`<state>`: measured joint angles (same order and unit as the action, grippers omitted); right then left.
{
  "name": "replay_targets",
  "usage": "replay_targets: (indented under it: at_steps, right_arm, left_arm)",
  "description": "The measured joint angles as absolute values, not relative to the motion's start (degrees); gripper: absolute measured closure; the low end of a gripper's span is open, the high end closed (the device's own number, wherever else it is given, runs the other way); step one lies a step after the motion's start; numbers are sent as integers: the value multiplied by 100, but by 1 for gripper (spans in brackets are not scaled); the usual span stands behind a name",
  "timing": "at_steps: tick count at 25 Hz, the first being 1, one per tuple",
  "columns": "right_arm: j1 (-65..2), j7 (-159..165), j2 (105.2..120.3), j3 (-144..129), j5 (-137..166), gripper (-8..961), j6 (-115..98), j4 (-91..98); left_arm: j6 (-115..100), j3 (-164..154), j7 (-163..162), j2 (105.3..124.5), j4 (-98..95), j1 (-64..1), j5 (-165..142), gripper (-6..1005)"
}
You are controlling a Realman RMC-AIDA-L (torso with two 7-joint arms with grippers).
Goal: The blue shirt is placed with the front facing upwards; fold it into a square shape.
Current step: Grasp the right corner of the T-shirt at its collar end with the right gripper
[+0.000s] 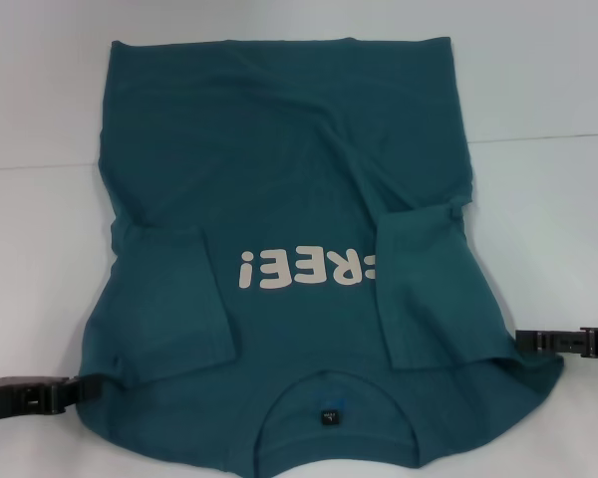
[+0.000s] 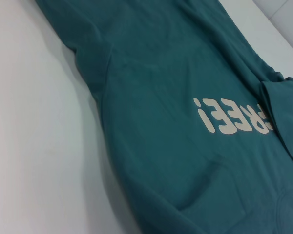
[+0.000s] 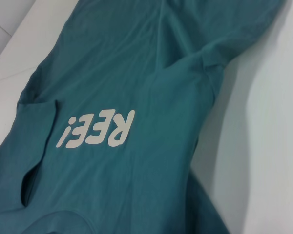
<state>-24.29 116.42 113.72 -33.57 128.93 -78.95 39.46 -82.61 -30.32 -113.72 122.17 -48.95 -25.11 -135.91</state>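
Note:
The blue shirt lies flat, front up, on the white table, with its collar and dark neck label nearest me and the hem at the far side. Cream lettering reads upside down across the chest. Both short sleeves are folded inward onto the chest, one on the left and one on the right. My left gripper meets the shirt's near left shoulder edge. Across from it, my right gripper meets the near right shoulder edge. Both wrist views show the lettering and teal cloth beside the white table.
The white table surrounds the shirt, with bare surface to the left, right and far side. A seam line crosses the table behind the shirt's middle.

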Motion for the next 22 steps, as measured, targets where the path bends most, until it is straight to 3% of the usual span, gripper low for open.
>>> replay_targets:
  at_steps: [22]
  right_arm:
    - [-2350, 11616, 11363, -3352, 12919, 87, -8344, 3961]
  left_arm:
    - [-8254, -3032, -11390, 12226, -4886, -2549, -13586, 997]
